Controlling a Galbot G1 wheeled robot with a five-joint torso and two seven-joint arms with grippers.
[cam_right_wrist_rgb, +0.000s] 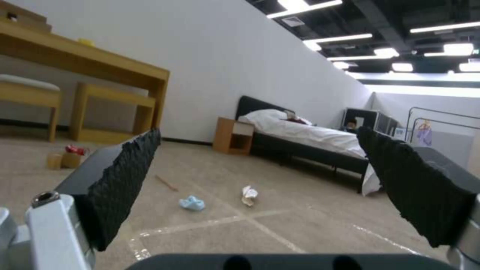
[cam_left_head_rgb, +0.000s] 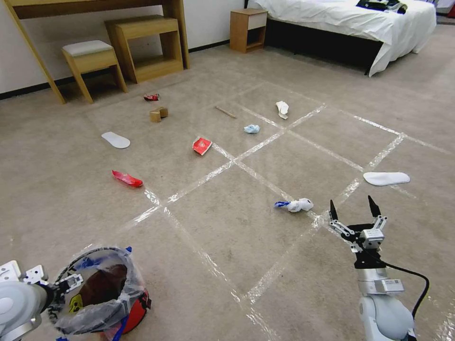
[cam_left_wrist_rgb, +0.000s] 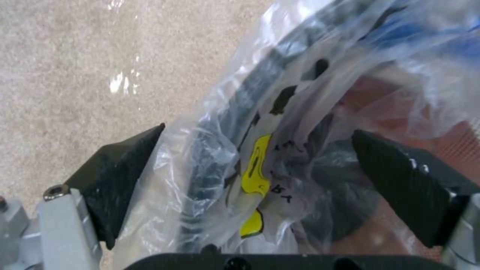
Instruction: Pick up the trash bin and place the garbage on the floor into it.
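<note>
The red trash bin, lined with a clear crinkly bag, stands on the floor at the lower left. My left gripper is open at its near rim, and the bag-covered rim lies between the spread fingers. My right gripper hovers open and empty over the carpet at the right. The garbage lies scattered: a white tissue just left of the right gripper, a blue mask, another tissue, a wooden stick, red wrappers, a red can and cardboard bits.
White insoles lie at the left and right. A wooden desk, stool and low shelf line the far wall. A nightstand and bed stand at the back right. Shiny tape lines cross the carpet.
</note>
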